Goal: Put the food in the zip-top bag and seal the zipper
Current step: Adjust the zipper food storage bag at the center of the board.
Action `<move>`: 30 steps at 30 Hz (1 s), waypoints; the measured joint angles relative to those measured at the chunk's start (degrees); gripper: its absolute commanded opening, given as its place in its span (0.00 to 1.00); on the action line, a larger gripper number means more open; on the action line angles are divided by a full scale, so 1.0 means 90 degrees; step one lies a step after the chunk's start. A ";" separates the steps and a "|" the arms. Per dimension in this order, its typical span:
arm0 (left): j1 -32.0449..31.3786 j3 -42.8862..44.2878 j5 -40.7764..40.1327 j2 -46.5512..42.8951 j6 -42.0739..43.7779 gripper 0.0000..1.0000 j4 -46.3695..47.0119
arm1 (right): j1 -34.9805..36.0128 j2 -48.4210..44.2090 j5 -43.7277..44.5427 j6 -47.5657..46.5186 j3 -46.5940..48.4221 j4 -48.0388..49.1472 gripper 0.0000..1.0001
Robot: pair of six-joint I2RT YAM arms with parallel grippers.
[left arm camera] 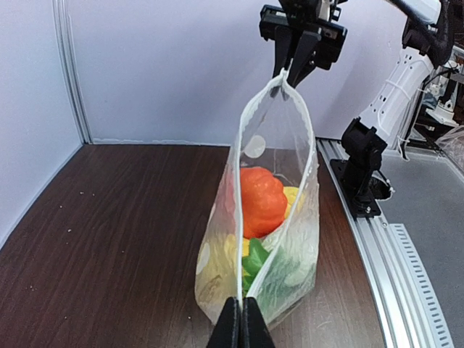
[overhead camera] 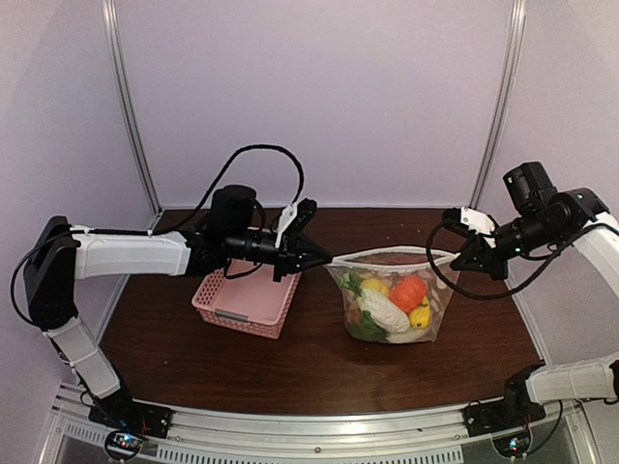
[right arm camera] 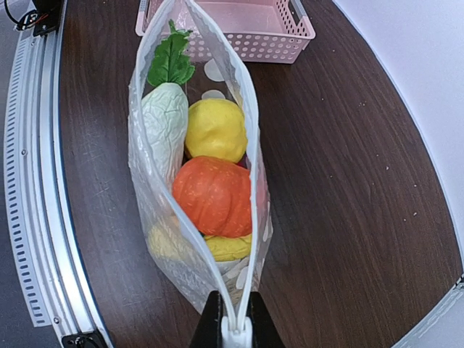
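The dotted clear zip-top bag (overhead camera: 392, 300) stands on the table, stretched between my grippers, its mouth open. Inside lies the food: an orange pumpkin (right arm camera: 214, 196), a yellow fruit (right arm camera: 214, 129), a white cabbage with green leaves (right arm camera: 165, 119) and another yellow piece (right arm camera: 228, 248). My left gripper (overhead camera: 327, 259) is shut on the left end of the white zipper strip (left arm camera: 239, 217). My right gripper (overhead camera: 456, 259) is shut on the zipper's white slider (right arm camera: 237, 336) at the right end. In the left wrist view my left gripper (left arm camera: 242, 319) pinches the strip and the right gripper (left arm camera: 293, 61) holds the far end.
An empty pink lattice basket (overhead camera: 247, 300) sits left of the bag, under my left arm; it also shows in the right wrist view (right arm camera: 239, 29). The metal rail (overhead camera: 290, 430) runs along the near table edge. Grey walls enclose the back and sides.
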 measured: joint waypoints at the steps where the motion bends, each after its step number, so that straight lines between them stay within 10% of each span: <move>1: -0.0005 0.0000 -0.0015 0.0000 0.0075 0.00 -0.0095 | 0.0000 0.0000 -0.0044 -0.0007 0.0000 -0.0012 0.00; 11: -0.0053 0.0114 -0.0155 -0.0007 0.0692 0.00 -0.0923 | 0.0000 0.0092 -0.0126 -0.0182 0.0000 -0.0204 0.00; 18: -0.0272 0.0117 -0.0712 -0.0231 0.0918 0.76 -0.0908 | 0.0019 0.0165 -0.0194 -0.0342 0.0000 -0.0408 0.00; 30: -0.1581 0.2657 -0.0986 0.1452 0.1404 0.93 -0.0410 | 0.0117 0.0500 -0.0573 -0.0321 0.0321 -0.0612 0.00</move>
